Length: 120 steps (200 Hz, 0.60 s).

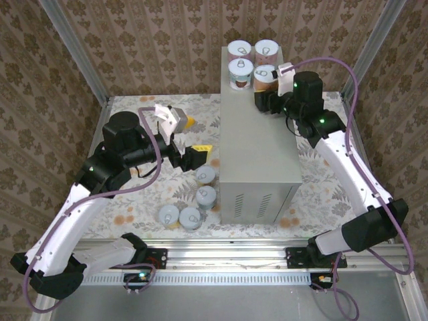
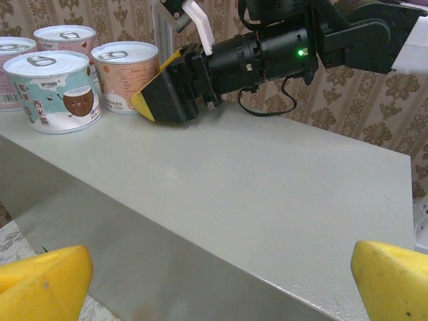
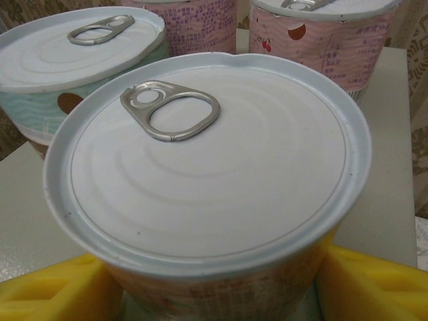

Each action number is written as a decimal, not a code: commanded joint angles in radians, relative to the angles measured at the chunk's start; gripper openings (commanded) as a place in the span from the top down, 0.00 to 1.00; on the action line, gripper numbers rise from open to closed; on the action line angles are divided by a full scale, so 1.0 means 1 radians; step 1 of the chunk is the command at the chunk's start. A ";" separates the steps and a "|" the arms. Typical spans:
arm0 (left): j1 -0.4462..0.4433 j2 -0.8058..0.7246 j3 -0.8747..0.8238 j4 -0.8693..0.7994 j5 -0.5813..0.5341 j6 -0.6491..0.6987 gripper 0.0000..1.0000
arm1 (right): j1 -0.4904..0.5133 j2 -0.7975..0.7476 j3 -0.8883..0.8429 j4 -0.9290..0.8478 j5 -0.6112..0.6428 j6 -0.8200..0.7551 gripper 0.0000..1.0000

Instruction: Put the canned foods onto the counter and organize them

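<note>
I make it about half done: three tins (image 1: 241,72) stand at the far end of the grey tabletop (image 1: 257,147), my right hand (image 3: 214,294) is clamped round a fourth tin (image 3: 214,160) beside them, and four more tins (image 1: 206,196) wait on the floral surface (image 1: 144,204) by my left hand (image 1: 198,156), its fingers apart and empty.

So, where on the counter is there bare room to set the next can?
The counter top is bare from the four cans at its far end to the near edge. The far end is crowded: the cans stand close together, with the right gripper around one.

Plain grey counter (image 1: 257,144), white-lidded cans (image 1: 241,67) with pink and teal labels, cream floral floor (image 1: 200,107)
</note>
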 commanded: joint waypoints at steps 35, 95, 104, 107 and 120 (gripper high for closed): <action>0.007 -0.011 0.012 -0.003 0.010 -0.040 0.00 | -0.024 0.060 0.042 -0.002 0.034 -0.024 0.27; 0.005 -0.002 0.019 -0.001 0.010 -0.045 0.00 | -0.046 0.079 0.058 -0.007 0.022 -0.021 0.27; 0.006 -0.002 0.019 -0.001 0.011 -0.045 0.00 | -0.047 0.083 0.060 -0.007 0.019 -0.021 0.27; 0.006 -0.002 0.019 -0.001 0.011 -0.046 0.00 | -0.047 0.085 0.061 -0.009 0.019 -0.021 0.27; 0.005 -0.002 0.019 -0.001 0.008 -0.047 0.00 | -0.050 0.087 0.061 -0.007 0.015 -0.021 0.27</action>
